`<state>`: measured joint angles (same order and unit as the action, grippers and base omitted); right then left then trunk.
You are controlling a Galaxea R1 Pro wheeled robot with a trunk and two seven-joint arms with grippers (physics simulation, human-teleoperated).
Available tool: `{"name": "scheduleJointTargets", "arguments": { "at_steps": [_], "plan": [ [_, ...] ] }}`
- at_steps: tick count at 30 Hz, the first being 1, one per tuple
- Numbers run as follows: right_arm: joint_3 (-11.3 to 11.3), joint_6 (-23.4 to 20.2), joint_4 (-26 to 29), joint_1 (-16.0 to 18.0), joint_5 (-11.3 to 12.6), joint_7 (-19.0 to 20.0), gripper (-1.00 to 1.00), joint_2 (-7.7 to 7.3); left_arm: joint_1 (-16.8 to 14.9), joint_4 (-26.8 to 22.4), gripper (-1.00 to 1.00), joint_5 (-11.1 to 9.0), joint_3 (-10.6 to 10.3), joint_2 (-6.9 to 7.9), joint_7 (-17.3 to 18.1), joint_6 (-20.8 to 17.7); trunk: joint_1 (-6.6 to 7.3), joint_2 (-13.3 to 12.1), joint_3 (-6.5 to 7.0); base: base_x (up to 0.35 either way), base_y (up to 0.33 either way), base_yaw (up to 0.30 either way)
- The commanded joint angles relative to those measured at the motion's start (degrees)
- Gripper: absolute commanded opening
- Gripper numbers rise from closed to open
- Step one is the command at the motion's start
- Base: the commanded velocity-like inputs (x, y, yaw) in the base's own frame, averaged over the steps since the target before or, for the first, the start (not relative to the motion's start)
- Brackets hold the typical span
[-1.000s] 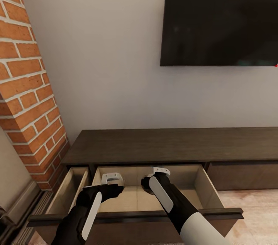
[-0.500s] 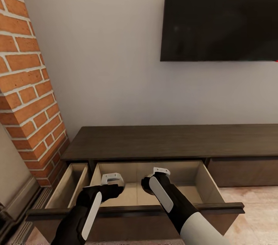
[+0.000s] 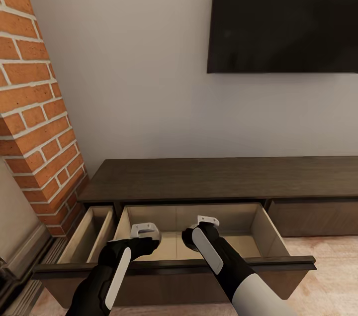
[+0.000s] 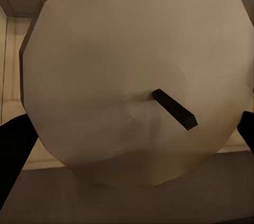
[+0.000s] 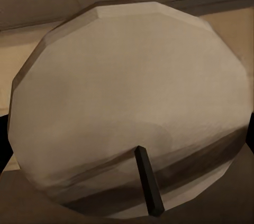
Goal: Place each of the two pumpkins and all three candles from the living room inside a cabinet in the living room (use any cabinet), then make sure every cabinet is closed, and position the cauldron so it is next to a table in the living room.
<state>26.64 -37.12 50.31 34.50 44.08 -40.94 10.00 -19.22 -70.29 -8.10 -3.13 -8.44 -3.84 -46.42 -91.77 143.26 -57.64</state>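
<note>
Dark TV [image 3: 283, 15] on the pale wall, brick column [image 3: 35, 107] at left, and below them the long dark cabinet [image 3: 219, 176] with its wide drawer [image 3: 263, 229] and the narrow drawer [image 3: 94, 231] beside it both pulled open. Both arms reach down into the wide drawer, with the left claw [image 3: 145, 230] and right claw [image 3: 208, 220] near each other over its pale floor. The left claw grips a pale round candle [image 4: 127, 65] with a dark wick [image 4: 174, 109], black fingers [image 4: 10, 150] on either side; the right claw grips a second candle [image 5: 127, 86], with dark slivers of finger at both edges.
</note>
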Motion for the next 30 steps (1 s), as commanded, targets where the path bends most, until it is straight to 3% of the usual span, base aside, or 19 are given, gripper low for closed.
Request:
{"name": "scheduleJointTargets", "arguments": {
  "at_steps": [1,17,30],
  "plan": [
    [0.1,0.0,0.1,0.0,0.6,-0.5,-1.00,0.00,0.0,-0.1,-1.00,-0.5,0.0,0.00,-0.4,-0.2,0.01,0.0,-0.06,0.000,0.000,0.000],
    [0.1,-1.6,0.0,0.6,0.8,-0.6,-1.00,0.00,0.0,-0.1,-1.00,-0.5,0.0,0.00,-0.4,-0.8,0.01,0.0,-0.06,0.066,0.005,0.000],
    [0.1,-2.8,0.0,0.9,0.5,-0.5,-1.00,0.00,-1.4,0.3,-1.00,-0.7,0.0,-0.03,-0.6,-2.3,-0.32,0.2,-2.94,0.000,0.000,0.000]
  ]
}}
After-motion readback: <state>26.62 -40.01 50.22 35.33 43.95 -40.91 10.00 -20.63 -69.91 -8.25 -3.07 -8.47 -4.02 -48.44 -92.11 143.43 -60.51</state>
